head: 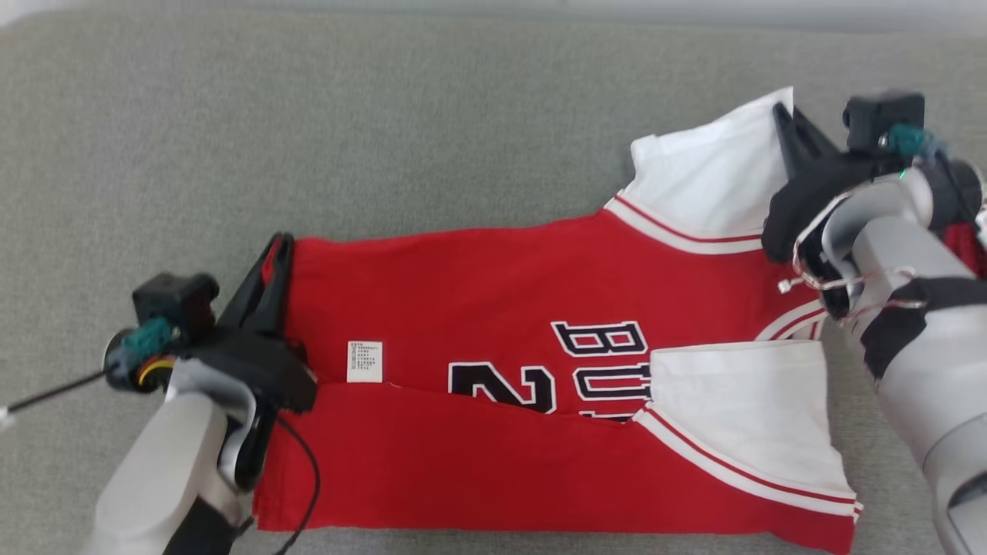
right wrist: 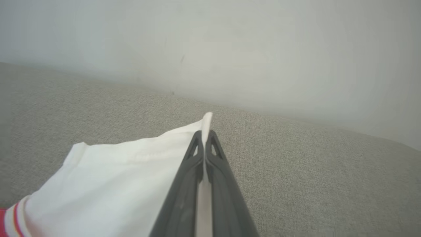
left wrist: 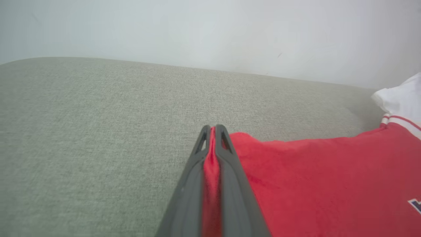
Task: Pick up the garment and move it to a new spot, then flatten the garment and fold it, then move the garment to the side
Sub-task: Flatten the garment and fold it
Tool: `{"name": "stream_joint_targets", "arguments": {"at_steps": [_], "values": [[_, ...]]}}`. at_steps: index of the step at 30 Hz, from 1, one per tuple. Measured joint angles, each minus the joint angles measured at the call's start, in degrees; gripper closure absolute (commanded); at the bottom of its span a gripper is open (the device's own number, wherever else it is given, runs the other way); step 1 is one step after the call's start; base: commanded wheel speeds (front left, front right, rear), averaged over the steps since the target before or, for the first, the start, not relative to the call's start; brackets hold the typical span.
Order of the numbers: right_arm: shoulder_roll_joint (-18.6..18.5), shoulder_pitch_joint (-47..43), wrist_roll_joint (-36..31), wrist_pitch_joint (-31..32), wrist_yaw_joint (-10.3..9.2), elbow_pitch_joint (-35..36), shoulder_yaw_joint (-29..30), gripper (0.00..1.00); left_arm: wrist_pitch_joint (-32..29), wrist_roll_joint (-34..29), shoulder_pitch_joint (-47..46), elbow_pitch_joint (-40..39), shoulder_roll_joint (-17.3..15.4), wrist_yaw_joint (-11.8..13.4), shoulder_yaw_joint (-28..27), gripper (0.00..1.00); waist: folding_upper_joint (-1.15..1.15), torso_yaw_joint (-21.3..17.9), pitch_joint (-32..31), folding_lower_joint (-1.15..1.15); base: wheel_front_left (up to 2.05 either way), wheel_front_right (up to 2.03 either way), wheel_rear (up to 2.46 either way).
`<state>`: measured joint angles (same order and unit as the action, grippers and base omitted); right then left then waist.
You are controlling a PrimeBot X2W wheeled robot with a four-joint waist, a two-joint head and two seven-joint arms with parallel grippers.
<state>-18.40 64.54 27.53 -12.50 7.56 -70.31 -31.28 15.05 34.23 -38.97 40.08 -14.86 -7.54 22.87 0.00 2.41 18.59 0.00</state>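
1. Head view. The garment (head: 493, 331), a red jersey with white sleeves, lies spread on the grey upholstered surface (head: 385, 116). Its near long edge appears folded up over the printed lettering. The left gripper (head: 276, 250) is at the far corner of the hem end, jaws pinched on red cloth. The right gripper (head: 783, 116) is at the far white sleeve (head: 709, 177), jaws clamped on its outer edge.
2. Left wrist view. The two fingers are pressed together with a strip of red fabric between them. The rest of the jersey trails off to that view's right, resting on the surface.
3. Right wrist view. The fingers are closed on thin white cloth, and a small tip pokes past the fingertips. The sleeve sags away to that view's left.
4. Handling, as a judgement. The cloth looks light, limp and probably slick, so it will droop between two holds. Stitched hems and corners should give the best bite. The sleeve hold looks shallow and may slip under tension.
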Motion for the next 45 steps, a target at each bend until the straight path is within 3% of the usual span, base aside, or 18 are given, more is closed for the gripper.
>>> {"name": "stream_joint_targets", "arguments": {"at_steps": [8, 14, 22, 30, 42, 43, 44, 45], "values": [[-1.8, -11.0, 4.0, -2.4, 0.0, 10.3, 0.8, 1.0, 0.0, -2.6, 9.1, -5.3, -1.0, 0.0, -3.3, 1.0, 0.0, -2.2, -4.5, 0.0, 0.0, 0.0, 0.0], [-2.8, -23.7, 8.3, -2.5, 0.0, 23.9, 7.4, 1.0, 0.0, -4.6, 14.5, -6.2, -0.8, 0.0, -7.0, 1.0, -0.01, -4.1, -7.5, -0.01, 0.0, 0.0, 0.0], [0.5, -40.4, 8.4, -2.5, 0.0, 35.2, 11.9, 1.0, 0.0, -7.7, 21.0, -6.7, 0.0, 0.0, -12.1, 1.0, -0.01, -6.6, -10.9, -0.01, 0.0, 0.0, 0.0], [5.2, -51.0, 6.8, -2.5, 0.0, 39.2, 16.2, 1.0, 0.0, -10.2, 28.0, -9.1, 2.3, 0.0, -17.9, 1.0, -0.01, -8.7, -14.3, -0.01, 0.0, 0.0, 0.0], [7.5, -54.6, 3.9, -2.5, 0.0, 39.2, 18.2, 1.0, 0.0, -13.7, 32.1, -9.7, 4.1, 0.0, -21.1, 1.0, -0.01, -11.1, -17.0, -0.01, 0.0, 0.0, 0.0], [7.8, -54.8, 4.1, -2.5, 0.0, 38.6, 18.7, 1.0, 0.0, -14.2, 32.2, -9.5, 4.3, 0.0, -21.7, 0.88, -0.01, -11.1, -17.0, 0.0, 0.0, 0.0, 0.0], [8.2, -55.0, 4.3, -2.2, 0.0, 37.9, 18.9, 0.18, 0.0, -15.0, 32.5, -9.7, 4.5, 0.0, -22.4, 0.0, -0.01, -11.1, -17.0, 0.0, 0.0, 0.0, 0.0], [8.2, -55.2, 4.2, -2.1, 0.0, 37.5, 18.9, 0.0, 0.0, -15.9, 32.8, -10.2, 4.7, 0.0, -23.3, 0.0, -0.01, -11.1, -16.9, 0.0, 0.0, 0.0, 0.0]]}}
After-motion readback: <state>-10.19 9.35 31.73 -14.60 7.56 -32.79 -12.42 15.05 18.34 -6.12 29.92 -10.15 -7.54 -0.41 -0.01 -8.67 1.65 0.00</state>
